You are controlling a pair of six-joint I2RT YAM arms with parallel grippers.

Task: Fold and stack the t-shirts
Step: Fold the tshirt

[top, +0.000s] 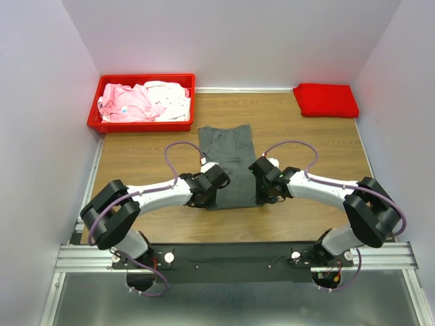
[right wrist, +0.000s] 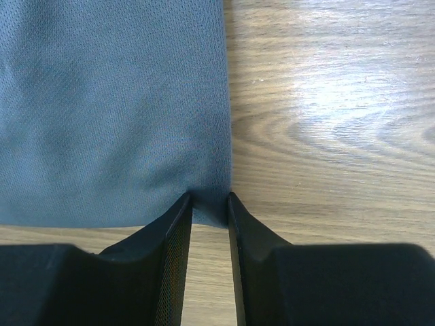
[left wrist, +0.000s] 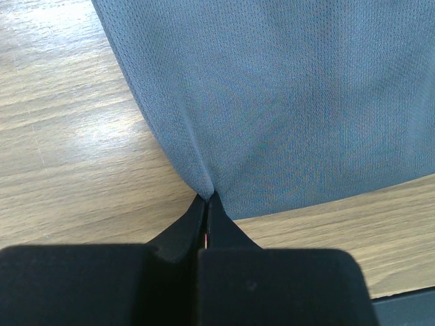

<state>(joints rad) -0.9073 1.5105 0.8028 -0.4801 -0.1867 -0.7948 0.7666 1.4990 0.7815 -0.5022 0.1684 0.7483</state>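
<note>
Dark grey t-shirt (top: 228, 159) lies flat mid-table, folded into a long narrow panel, near hem toward the arm bases. The fabric is a fine pin-dot mesh knit, matte and soft, with a few shallow creases at the far end. The table (top: 326, 156) is pale brown wood-grain laminate with a dull sheen in the wrist views.

Left gripper (left wrist: 207, 199): black wedge-shaped fingers pressed tight together on the shirt's near left corner. The cloth gathers into a small pucker right at the tips, and the hem curves in toward them. Clenched on the dark grey t-shirt.

Right gripper (right wrist: 209, 202): fingers stand a narrow slot apart, with the near right corner at the mouth of that slot (cloth dimples just above the tips), so it is closing on the same shirt. The side edge here runs straight and crisp.

Far left corner: rigid red plastic bin (top: 139, 125), rectangular, holding a crumpled pink t-shirt (top: 126, 103) with a white t-shirt (top: 171, 95) beside it, both loosely heaped.

Far right corner: red t-shirt (top: 325, 100), folded into a neat flat rectangle on the table, well apart from the grey one.
</note>
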